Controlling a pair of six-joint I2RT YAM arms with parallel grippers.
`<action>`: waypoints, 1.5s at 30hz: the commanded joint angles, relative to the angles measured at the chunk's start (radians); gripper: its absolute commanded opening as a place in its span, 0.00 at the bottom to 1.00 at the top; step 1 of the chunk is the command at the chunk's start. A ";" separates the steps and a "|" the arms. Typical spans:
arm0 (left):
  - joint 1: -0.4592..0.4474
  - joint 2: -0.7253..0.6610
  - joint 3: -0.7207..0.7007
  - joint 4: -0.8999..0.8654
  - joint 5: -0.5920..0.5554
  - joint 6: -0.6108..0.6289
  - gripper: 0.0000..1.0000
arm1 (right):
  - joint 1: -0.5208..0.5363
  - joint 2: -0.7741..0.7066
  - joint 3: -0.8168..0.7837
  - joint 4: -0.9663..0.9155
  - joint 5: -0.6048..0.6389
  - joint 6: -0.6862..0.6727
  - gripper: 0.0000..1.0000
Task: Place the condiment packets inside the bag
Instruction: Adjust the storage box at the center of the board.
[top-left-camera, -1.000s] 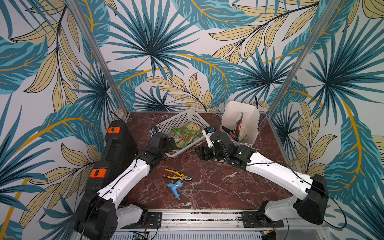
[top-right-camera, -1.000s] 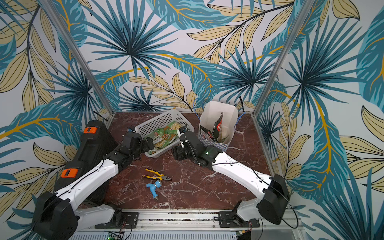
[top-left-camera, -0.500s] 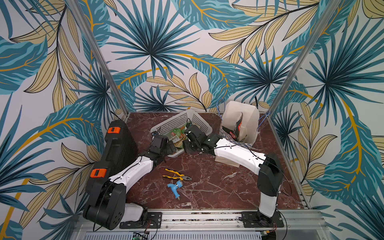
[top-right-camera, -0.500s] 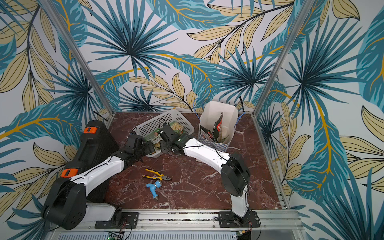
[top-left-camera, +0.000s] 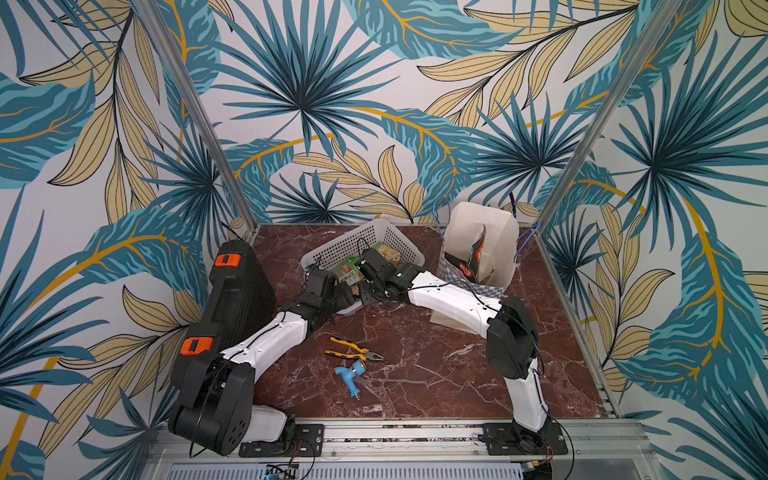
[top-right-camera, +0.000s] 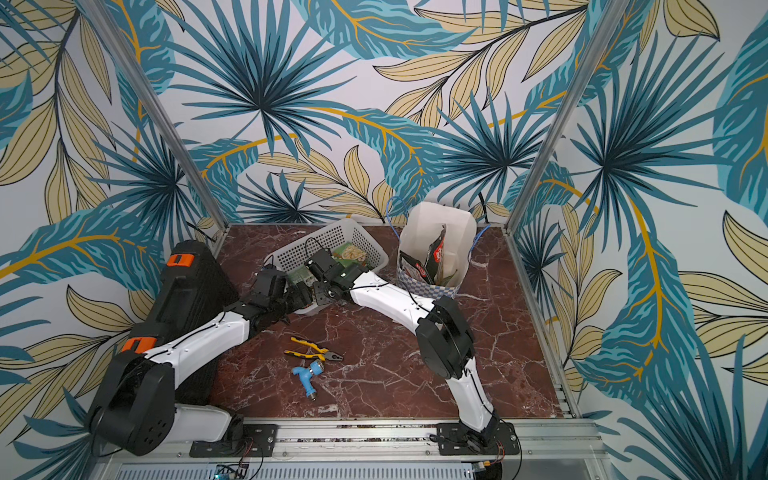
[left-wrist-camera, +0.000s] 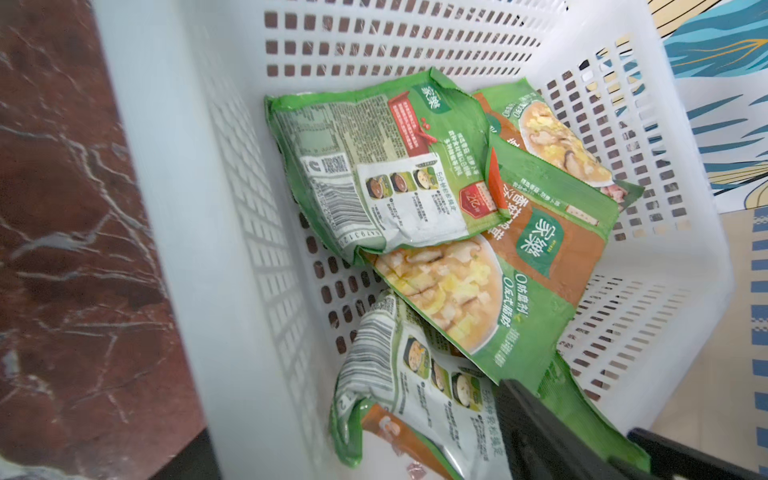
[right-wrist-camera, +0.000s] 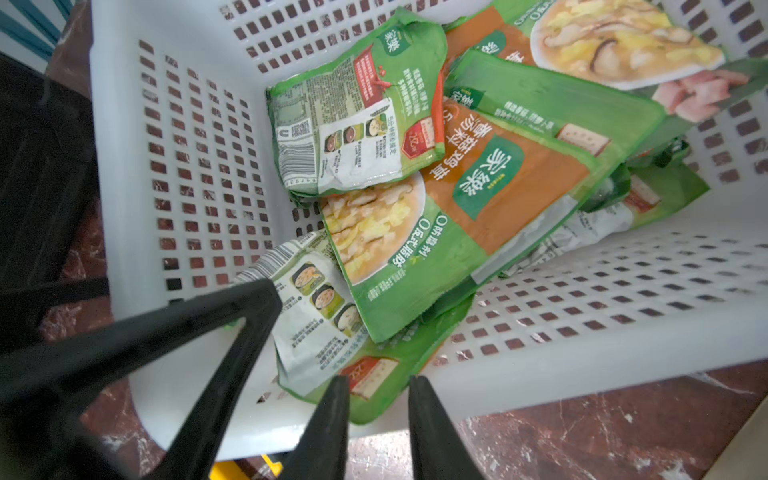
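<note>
Now, at the near rim of the white perforated plastic basket (right-wrist-camera: 116, 124), the left gripper (left-wrist-camera: 582, 415) gapes wide. The right gripper (right-wrist-camera: 378, 382), jaws narrow, has its tips at an edge of the glossy green-and-orange condiment packets (right-wrist-camera: 457, 216) inside. Beyond, dark packets (top-left-camera: 478, 255) stand in the tall cream paper bag (top-left-camera: 498, 232). The right gripper's newly arrived from beside it.

I see walls (top-left-camera: 307, 75) on three sides, all papered with big teal and tan palm leaves on white. Bare aluminium posts (top-left-camera: 198, 112) run up the two back corners. The work surface is a dark red-brown marble tabletop (top-left-camera: 436, 374) with white veins. A slotted aluminium rail (top-left-camera: 395, 434) runs along my near edge. Light is flat and even, shadows soft.
</note>
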 joint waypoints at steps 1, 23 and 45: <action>0.005 0.010 -0.032 0.038 0.059 -0.035 0.87 | 0.007 0.026 0.033 -0.051 0.032 -0.005 0.16; -0.175 -0.090 -0.073 0.098 0.081 -0.104 0.83 | -0.037 -0.246 0.054 -0.095 0.258 -0.115 0.00; -0.283 -0.235 -0.036 -0.019 -0.298 0.058 0.88 | -0.116 -0.627 0.201 -0.194 0.463 -0.323 0.00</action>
